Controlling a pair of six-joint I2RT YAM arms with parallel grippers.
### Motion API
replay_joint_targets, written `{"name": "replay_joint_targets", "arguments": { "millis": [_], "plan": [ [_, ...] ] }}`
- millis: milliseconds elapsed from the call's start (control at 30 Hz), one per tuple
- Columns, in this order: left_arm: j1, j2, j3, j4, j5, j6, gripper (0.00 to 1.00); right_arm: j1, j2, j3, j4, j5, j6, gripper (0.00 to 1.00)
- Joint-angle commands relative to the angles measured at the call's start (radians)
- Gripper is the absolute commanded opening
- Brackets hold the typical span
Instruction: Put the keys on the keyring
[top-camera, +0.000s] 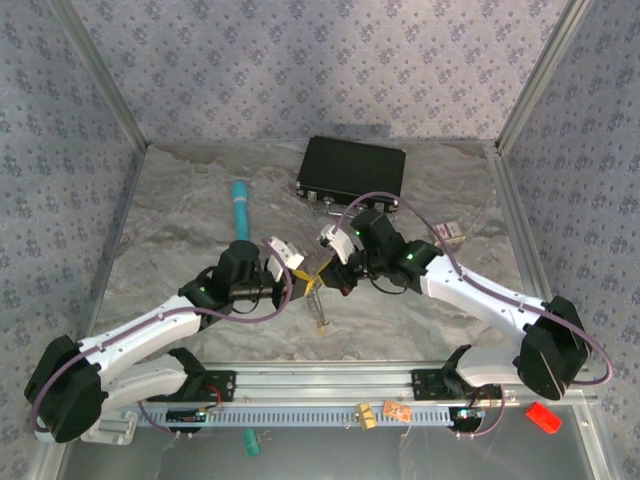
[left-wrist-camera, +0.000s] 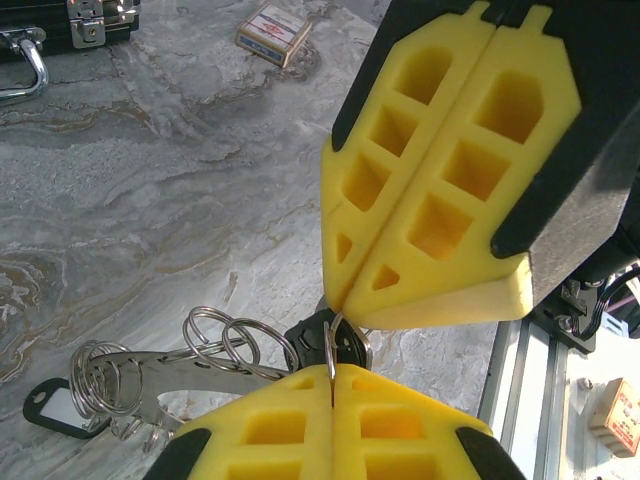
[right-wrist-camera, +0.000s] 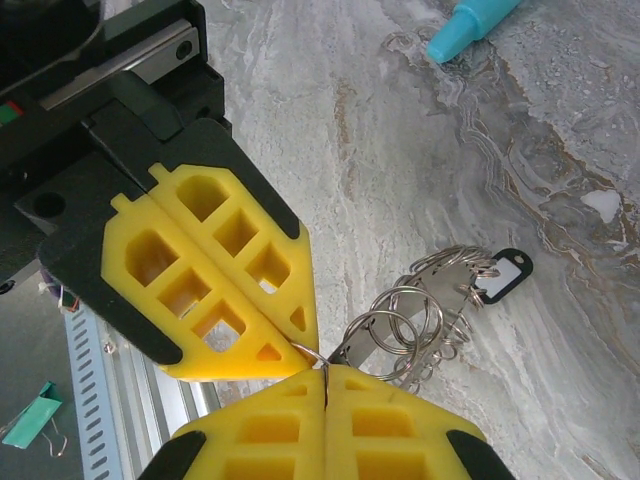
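Left gripper (left-wrist-camera: 332, 376) and right gripper (right-wrist-camera: 323, 376) are sitting tip to tip, both clamping shut on the same thin keyring (left-wrist-camera: 331, 345) wire, with the keys (left-wrist-camera: 185, 368) bunch trailing long-axis from the pinch toward the arm bases, equally close to either arm.

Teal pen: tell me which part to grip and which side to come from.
Grip the teal pen at mid-barrel, coming straight down from above, with the fingers closing across its width. It lies flat on the table, pointing away from the arms, with bare surface along both long sides. The left gripper is nearer, though shut on the keyring now.
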Motion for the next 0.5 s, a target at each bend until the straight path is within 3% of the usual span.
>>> {"name": "replay_joint_targets", "arguments": {
  "millis": [0, 467],
  "plan": [
    [-0.007, 0.002, 0.031, 0.055, 0.038, 0.002, 0.00, 0.007, 0.013, 0.032, 0.012, 0.030, 0.005, 0.00],
    [-0.009, -0.004, 0.029, 0.058, 0.039, -0.004, 0.00, 0.008, 0.004, -0.001, 0.078, 0.129, 0.110, 0.00]
  ]
}}
